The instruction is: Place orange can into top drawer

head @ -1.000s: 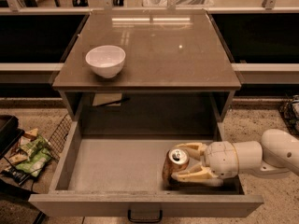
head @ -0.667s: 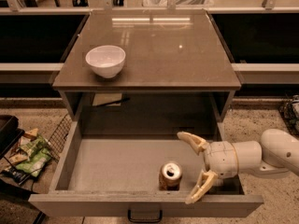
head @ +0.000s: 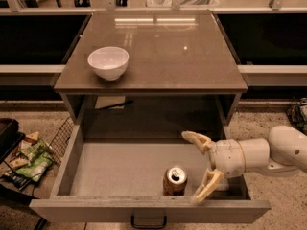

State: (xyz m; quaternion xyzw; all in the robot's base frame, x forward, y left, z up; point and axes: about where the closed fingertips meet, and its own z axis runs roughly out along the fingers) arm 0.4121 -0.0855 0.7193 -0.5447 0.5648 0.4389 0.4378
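Before you stands a grey-brown desk (head: 163, 47). Its flat top has a slight sheen and carries bright reflections near the far edge. A white bowl (head: 108, 62) sits upright on the left part of the top, near the front edge.

Below the top, the top drawer (head: 67, 163) is pulled fully out toward you. You see a wide, shallow tray with a plain grey floor and a flat front panel that bears a small dark handle (head: 148, 221). In the recess behind the drawer, a pale flat piece (head: 109, 102) lies at the left; you cannot tell what it is.

The orange can (head: 175, 180) stands upright on the drawer floor, right of centre and just behind the front panel, its silver top and pull tab facing up.

The gripper (head: 191, 167) hangs inside the drawer just to the right of the can. Its two pale fingers (head: 197, 140) are spread wide, one toward the back and one by the front panel, and they hold nothing. The white arm (head: 268, 153) reaches in over the drawer's right wall.

The floor (head: 268, 123) is speckled stone. At the left, beside the drawer, lie a dark wire rack (head: 62, 137) and several crumpled snack bags (head: 29, 158). Dark bays with pale ledges flank the desk on both sides.
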